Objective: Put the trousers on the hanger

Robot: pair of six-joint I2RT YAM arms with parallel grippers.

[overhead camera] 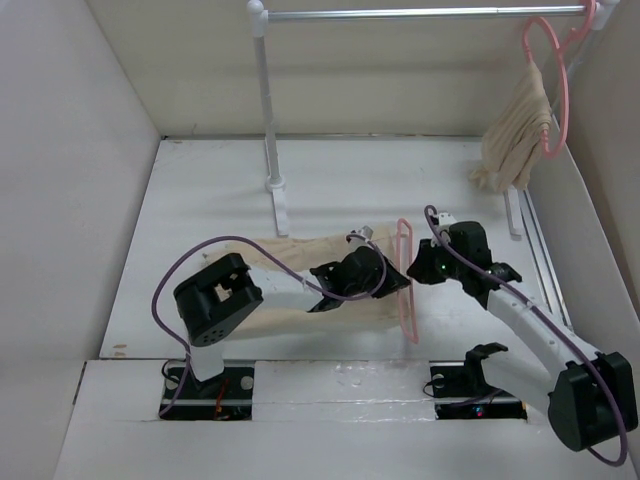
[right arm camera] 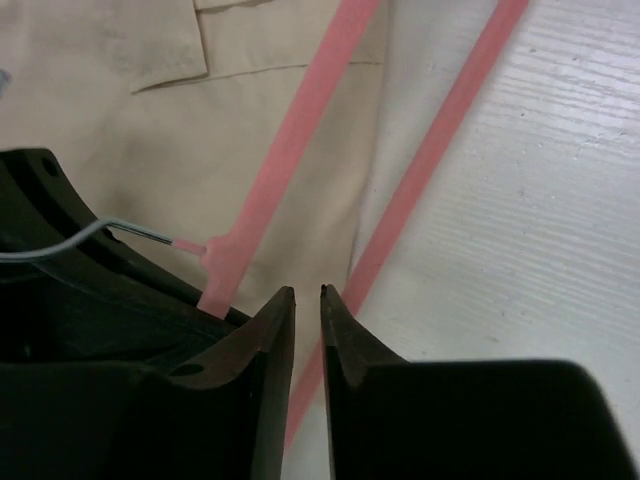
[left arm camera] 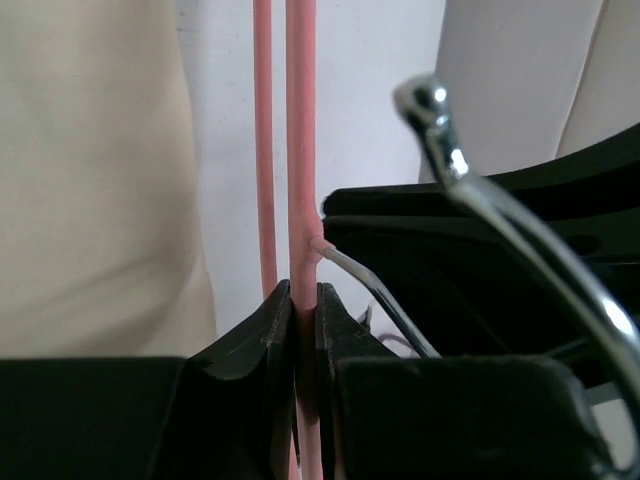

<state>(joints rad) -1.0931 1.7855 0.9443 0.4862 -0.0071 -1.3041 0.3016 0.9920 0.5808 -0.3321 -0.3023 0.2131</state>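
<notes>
The beige trousers (overhead camera: 280,252) lie flat across the table's middle. The pink hanger (overhead camera: 407,300) lies across their right end, its loop running front to back. My left gripper (overhead camera: 392,268) is shut on one pink rod (left arm camera: 302,150) of the hanger, beside the joint where the metal hook (left arm camera: 520,240) starts. My right gripper (overhead camera: 413,272) sits close to the right of it, jaws a narrow gap apart and empty (right arm camera: 308,292). The hanger's other rod (right arm camera: 440,140) runs beneath those jaws. The trousers' cloth lies under the gripped rod.
A metal clothes rail (overhead camera: 420,12) on a white post (overhead camera: 267,110) stands at the back. A smaller bunched beige garment (overhead camera: 515,140) on a second pink hanger (overhead camera: 562,80) hangs at its right end. White walls close in on the left, back and right.
</notes>
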